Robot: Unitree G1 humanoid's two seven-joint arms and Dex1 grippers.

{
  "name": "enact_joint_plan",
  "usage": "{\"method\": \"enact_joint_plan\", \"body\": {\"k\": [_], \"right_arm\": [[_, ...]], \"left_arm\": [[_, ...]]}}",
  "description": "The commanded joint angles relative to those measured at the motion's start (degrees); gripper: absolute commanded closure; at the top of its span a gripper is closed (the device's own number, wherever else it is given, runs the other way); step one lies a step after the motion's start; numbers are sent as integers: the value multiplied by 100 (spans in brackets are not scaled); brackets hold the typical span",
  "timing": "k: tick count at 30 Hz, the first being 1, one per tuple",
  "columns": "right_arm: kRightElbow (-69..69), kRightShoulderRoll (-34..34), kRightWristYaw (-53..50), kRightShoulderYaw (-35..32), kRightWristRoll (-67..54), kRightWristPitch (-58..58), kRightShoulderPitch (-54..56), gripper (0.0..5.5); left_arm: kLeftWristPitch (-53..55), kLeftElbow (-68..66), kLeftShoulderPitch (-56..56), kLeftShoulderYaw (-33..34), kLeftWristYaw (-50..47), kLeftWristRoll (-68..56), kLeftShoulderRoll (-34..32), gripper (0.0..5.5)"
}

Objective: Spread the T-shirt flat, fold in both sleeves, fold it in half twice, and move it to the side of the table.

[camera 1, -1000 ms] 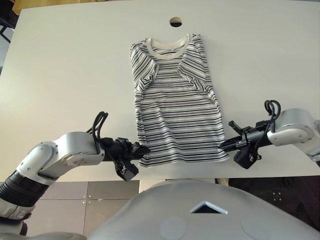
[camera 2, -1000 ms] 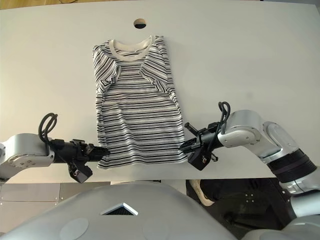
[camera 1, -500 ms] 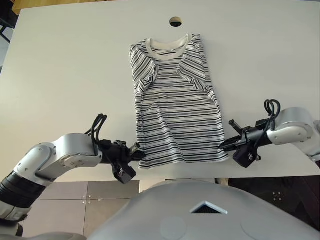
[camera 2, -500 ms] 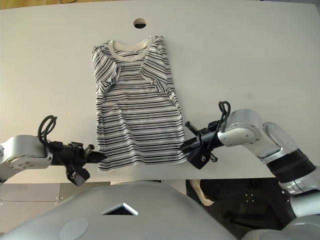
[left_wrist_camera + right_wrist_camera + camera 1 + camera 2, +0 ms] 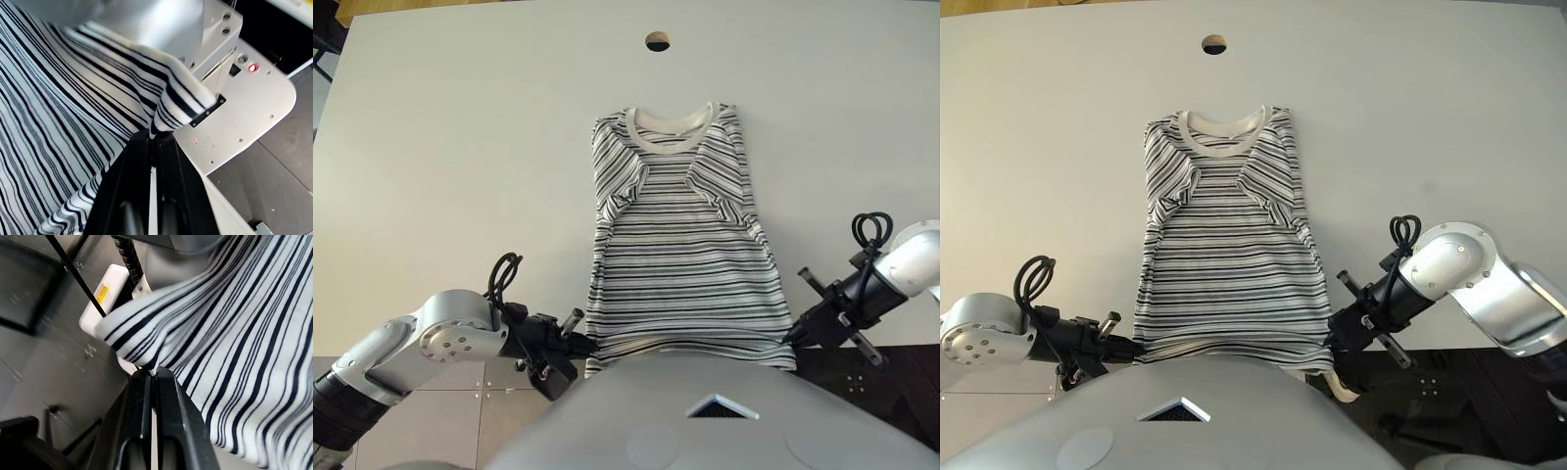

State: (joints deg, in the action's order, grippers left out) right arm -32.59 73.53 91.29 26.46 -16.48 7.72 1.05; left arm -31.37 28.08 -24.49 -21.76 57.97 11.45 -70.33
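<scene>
A black-and-white striped T-shirt (image 5: 683,255) lies lengthwise on the white table (image 5: 460,176), collar toward the far side, both sleeves folded in over the chest. Its hem hangs off the table's near edge. My left gripper (image 5: 585,344) is shut on the hem's left corner (image 5: 183,105). At the other side, my right gripper (image 5: 792,338) is shut on the hem's right corner (image 5: 128,335). Both grippers sit at or just past the near edge.
A round cable hole (image 5: 657,41) is in the table beyond the collar. Wide bare tabletop lies to the left and right of the shirt. Below the near edge are floor, cables and a white box (image 5: 105,289).
Both grippers have pulled the hem toward the near edge, dragging the whole shirt nearer to me and a little to the right. The collar now lies farther from the cable hole.
</scene>
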Motion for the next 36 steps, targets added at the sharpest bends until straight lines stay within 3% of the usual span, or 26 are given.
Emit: {"method": "enact_joint_plan", "body": {"k": [1,11,23,30,36], "right_arm": [[27,-91,-44,-212,-190,548,204,540],[2907,-1962,-404,-352,16,1408,2513,540],[7806,-3788,-1094,-527,954,1199,4710,540],[9667,-4203,-1725,-803,1501,565,5236,540],[10301,-4334,-2051,-1072,1752,368,5256,540]], "left_arm": [[324,199,36,175,71,-562,7,534],[1545,-1424,1608,1185,565,-3168,720,534],[1843,-4791,4078,1103,1041,-2751,2414,534],[1547,-6257,5147,1244,828,-2459,3430,534],[1268,-7392,5799,1354,629,-2174,3962,534]]}}
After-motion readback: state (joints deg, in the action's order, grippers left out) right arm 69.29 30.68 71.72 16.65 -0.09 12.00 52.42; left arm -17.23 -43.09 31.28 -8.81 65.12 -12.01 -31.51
